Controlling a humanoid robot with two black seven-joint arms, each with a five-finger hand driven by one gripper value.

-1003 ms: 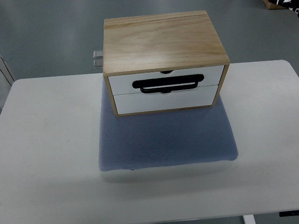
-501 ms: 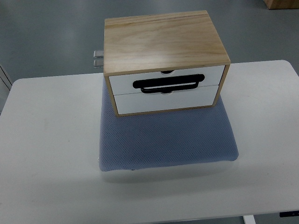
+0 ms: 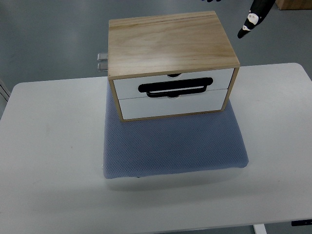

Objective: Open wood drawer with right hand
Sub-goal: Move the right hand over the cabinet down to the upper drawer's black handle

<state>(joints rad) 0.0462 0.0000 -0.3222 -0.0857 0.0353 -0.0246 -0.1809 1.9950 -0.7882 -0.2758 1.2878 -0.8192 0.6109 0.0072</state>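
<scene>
— Item one?
— One wood drawer box (image 3: 171, 46), standing at the far middle of the white surface (image 3: 48, 161) on one blue-grey mat (image 3: 173, 146). Two white drawer fronts, both flush and closed. One black handle (image 3: 175, 88) across the seam between them.
— Hands?
— Several dark fingertips show at the top edge, one right of the box, well apart from it. Which arm they belong to cannot be told; the hand is mostly open.
</scene>
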